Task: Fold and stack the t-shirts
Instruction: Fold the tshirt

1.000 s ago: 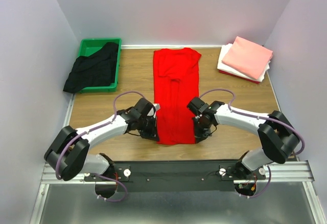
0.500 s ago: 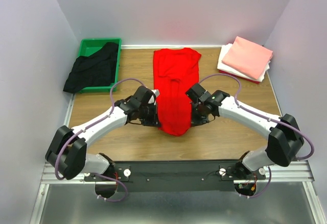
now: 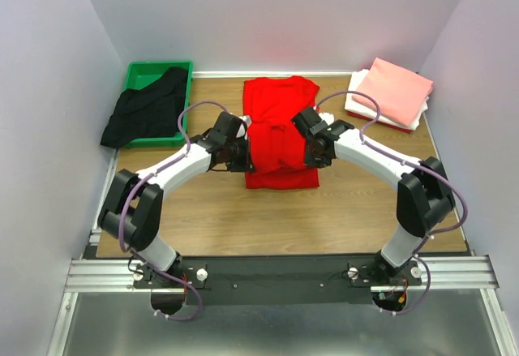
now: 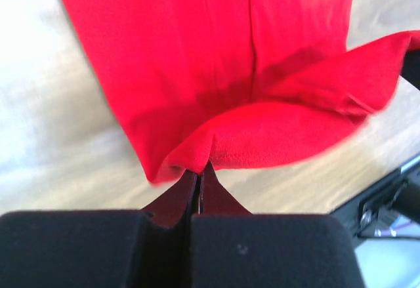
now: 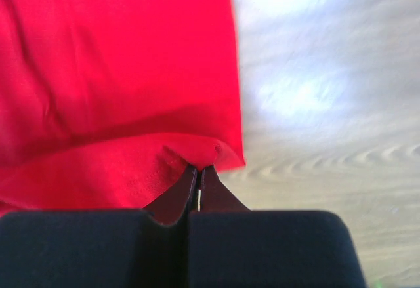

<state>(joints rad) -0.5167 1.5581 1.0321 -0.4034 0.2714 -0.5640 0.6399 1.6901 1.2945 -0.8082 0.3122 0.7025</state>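
L gripper is at the red shirt's 8 o'clock edge in the top view, and R gripper is at its 4 o'clock edge. Both are pinched tight on the cloth.

L wrist cam: L gripper has its fingers pressed together, w/ a doubled-over hem corner of the red shirt caught at the tips. The rest of the cloth spreads toward 12 o'clock.

R wrist cam: R gripper has its fingers together too, nipping a rolled corner of the red shirt. Cloth runs from 12 round to 9 o'clock of the tips, w/ bare wood table at 1–3 o'clock.

The red shirt is plain and bright, lying lengthwise mid-table toward 12 o'clock as a narrow strip, neck end far. Its near end is doubled back over the middle, so a soft fold sits at 6 o'clock. There are creases in the middle.

Elsewhere, well apart from both grippers:
- A black shirt is crumpled in a green bin at 10 o'clock, spilling over the bin's left rim.
- A pink shirt lies folded on a white shirt at 2 o'clock.
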